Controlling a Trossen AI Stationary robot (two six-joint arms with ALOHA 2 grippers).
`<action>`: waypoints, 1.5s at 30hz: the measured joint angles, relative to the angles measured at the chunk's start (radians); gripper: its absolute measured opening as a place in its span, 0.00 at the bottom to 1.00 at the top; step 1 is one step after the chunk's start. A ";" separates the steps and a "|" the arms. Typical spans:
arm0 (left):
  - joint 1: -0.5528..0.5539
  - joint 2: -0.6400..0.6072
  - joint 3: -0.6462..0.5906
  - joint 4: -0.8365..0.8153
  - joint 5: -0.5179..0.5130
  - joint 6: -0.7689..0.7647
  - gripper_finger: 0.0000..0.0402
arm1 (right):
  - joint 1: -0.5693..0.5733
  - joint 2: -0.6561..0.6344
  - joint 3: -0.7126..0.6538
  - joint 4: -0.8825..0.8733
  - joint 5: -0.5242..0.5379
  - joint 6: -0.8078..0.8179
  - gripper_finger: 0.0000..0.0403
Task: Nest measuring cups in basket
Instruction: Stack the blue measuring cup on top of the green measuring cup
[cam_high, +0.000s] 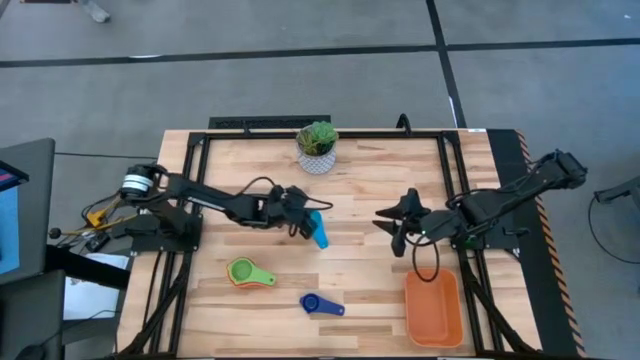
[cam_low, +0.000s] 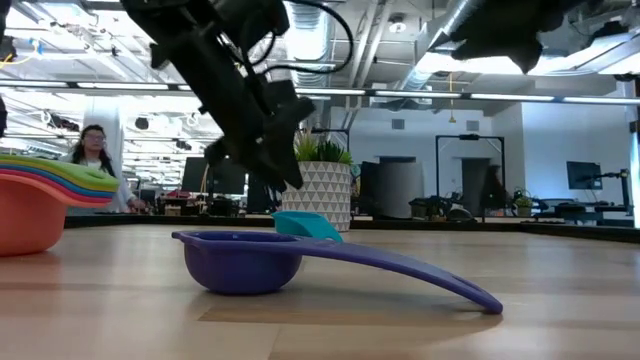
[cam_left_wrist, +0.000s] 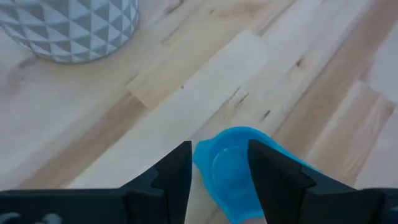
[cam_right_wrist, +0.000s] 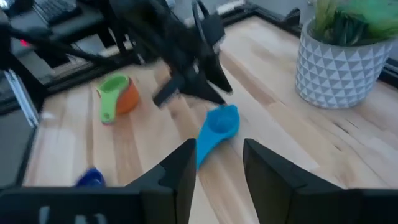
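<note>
A light blue measuring cup lies on the table near its middle, its bowl toward the far edge; it also shows in the right wrist view and the low view. My left gripper is open just above its bowl, a finger on either side, not touching. A nested stack with a green cup on top sits near the front left. A dark blue cup rests on its bowl near the front. The orange basket stands at the front right. My right gripper is open and empty above the table, far side of the basket.
A white patterned pot with a green plant stands at the table's far middle, close behind the light blue cup. A black frame runs along the table's far edge and sides. A person shows in the room beyond the table.
</note>
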 joint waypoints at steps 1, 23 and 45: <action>0.000 0.018 0.010 -0.001 0.000 -0.009 0.37 | 0.000 -0.005 0.001 0.005 0.000 0.001 0.39; 0.032 0.080 0.027 -0.073 0.057 -0.023 0.35 | 0.002 -0.015 0.000 -0.047 -0.004 0.079 0.31; 0.023 0.065 0.027 -0.144 0.088 -0.089 0.01 | 0.003 -0.014 0.001 -0.050 -0.004 0.132 0.30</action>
